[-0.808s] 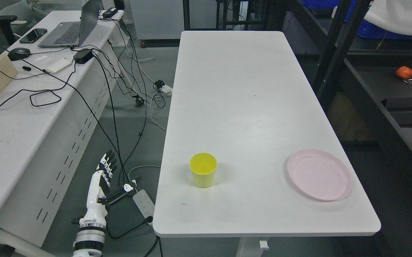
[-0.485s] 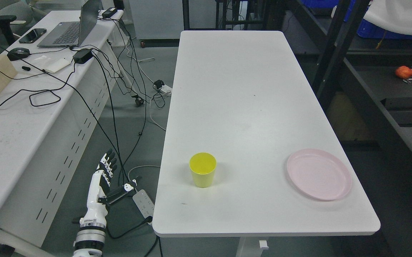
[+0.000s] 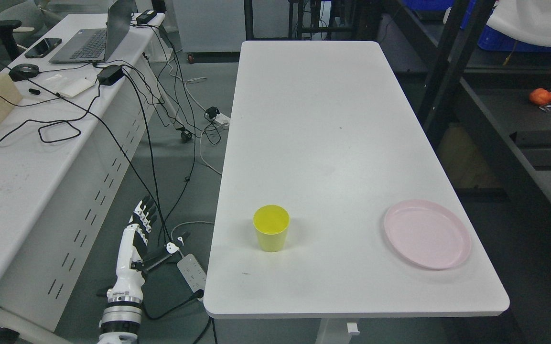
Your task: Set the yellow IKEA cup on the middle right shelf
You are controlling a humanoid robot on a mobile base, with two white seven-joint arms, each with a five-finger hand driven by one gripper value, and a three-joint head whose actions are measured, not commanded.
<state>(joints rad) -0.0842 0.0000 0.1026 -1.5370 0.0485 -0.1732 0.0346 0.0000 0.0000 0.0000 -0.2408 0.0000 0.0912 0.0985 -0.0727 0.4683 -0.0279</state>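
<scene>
Barely anything has moved: the white robotic left hand (image 3: pixel 137 239) at lower left has been raised a touch, fingers (image 3: pixel 145 213) loosely spread, nothing held. An upright yellow plastic cup (image 3: pixel 271 227) is seen lower centre on the white rectangular table (image 3: pixel 323 119), well apart from the pink round plate (image 3: pixel 427 233). Dark shelving (image 3: pixel 519 143) is at right. If the cup gets clipped at the rim, it could be tipped.

Cup (image 3: pixel 271 233) on table (image 3: pixel 323 119), plate (image 3: pixel 426 233) well to its right.
</scene>
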